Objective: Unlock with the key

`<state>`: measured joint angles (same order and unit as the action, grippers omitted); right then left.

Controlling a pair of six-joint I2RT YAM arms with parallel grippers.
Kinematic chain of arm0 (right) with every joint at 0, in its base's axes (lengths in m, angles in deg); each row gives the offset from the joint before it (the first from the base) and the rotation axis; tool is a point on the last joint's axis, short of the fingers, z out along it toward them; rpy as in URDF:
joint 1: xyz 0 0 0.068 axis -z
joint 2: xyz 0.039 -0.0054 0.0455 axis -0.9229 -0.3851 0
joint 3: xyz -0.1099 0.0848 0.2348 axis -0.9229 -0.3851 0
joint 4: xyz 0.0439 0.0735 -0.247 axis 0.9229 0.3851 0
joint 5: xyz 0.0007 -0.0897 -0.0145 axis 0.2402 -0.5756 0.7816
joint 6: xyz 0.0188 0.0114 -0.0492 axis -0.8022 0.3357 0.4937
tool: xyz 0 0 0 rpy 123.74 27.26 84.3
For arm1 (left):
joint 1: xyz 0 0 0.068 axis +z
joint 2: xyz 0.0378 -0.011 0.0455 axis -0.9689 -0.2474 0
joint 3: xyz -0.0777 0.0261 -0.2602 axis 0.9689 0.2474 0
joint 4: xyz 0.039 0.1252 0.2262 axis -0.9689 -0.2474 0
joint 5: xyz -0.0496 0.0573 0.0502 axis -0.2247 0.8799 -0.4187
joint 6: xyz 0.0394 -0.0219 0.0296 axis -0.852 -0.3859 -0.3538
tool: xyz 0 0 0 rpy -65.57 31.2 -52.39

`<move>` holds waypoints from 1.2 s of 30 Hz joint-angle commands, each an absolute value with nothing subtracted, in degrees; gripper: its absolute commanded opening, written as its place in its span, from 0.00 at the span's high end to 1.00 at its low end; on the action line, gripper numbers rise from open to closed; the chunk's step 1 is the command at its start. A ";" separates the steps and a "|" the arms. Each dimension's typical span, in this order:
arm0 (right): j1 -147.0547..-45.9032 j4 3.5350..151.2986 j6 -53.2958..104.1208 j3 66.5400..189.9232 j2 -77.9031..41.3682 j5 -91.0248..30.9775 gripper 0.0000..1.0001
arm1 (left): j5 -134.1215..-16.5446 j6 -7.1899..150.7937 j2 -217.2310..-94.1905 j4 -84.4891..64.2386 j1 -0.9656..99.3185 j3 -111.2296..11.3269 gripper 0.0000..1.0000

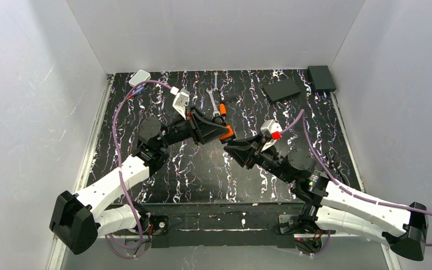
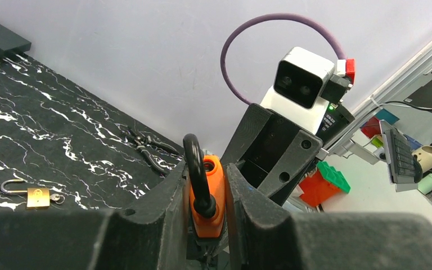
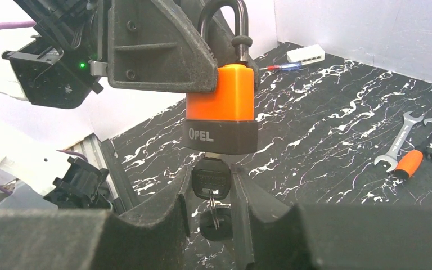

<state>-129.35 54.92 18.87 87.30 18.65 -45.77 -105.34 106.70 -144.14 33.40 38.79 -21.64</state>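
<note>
My left end effector (image 2: pixel 205 194) is clamped on the orange padlock (image 3: pixel 221 107). It holds the padlock in the air above the middle of the tabletop (image 1: pixel 202 169), shackle (image 3: pixel 223 22) up and the dark lettered base down. My fingers press the two flat sides of the orange body. I cannot tell whether the shackle is latched, because one leg is hidden behind my finger.

My right end effector (image 3: pixel 211 194) comes from below, and its jaws are closed on the key (image 3: pixel 209 179). Its dark head is pinched between my two fingers, directly under the padlock's base and touching it. The blade is out of sight, so it seems to sit in the keyhole. A second dark key (image 3: pixel 216 224) hangs from the ring below the first, between my fingers.

In the top view the two end effectors meet tip to tip, left above right.

Two silver wrenches (image 1: pixel 215 95) and an orange-handled screwdriver (image 3: pixel 409 163) lie on the tabletop towards its far edge. A small brass padlock (image 2: pixel 35 196) rests flat, its shackle swung open. Black pliers (image 2: pixel 149 152) lie close to the right wall. A white box (image 1: pixel 140 77) sits in the far left corner. A dark box (image 1: pixel 321 77) sits in the far right corner, with a flat black slab (image 1: pixel 281 90) just beside it.
</note>
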 commanded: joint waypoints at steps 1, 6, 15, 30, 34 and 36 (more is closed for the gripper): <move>-128.96 47.03 17.24 89.37 20.53 -46.83 0.99 | -111.08 105.58 -143.26 32.31 37.44 -22.07 1.00; -128.96 52.75 19.41 90.47 20.82 -44.71 0.57 | -109.59 103.69 -144.13 30.27 37.48 -23.74 1.00; -128.96 56.61 20.10 88.77 23.10 -40.42 0.18 | -111.53 103.16 -147.74 29.26 38.10 -27.79 1.00; -128.96 62.72 26.33 95.84 16.00 -51.40 0.05 | -107.67 102.93 -147.52 28.55 38.50 -25.93 1.00; -128.96 61.24 27.04 97.11 12.58 -53.66 0.05 | -102.98 104.13 -147.27 27.28 39.53 -24.53 1.00; -128.96 58.95 27.17 96.58 11.65 -55.15 0.07 | -100.97 105.19 -147.61 27.15 40.33 -23.75 1.00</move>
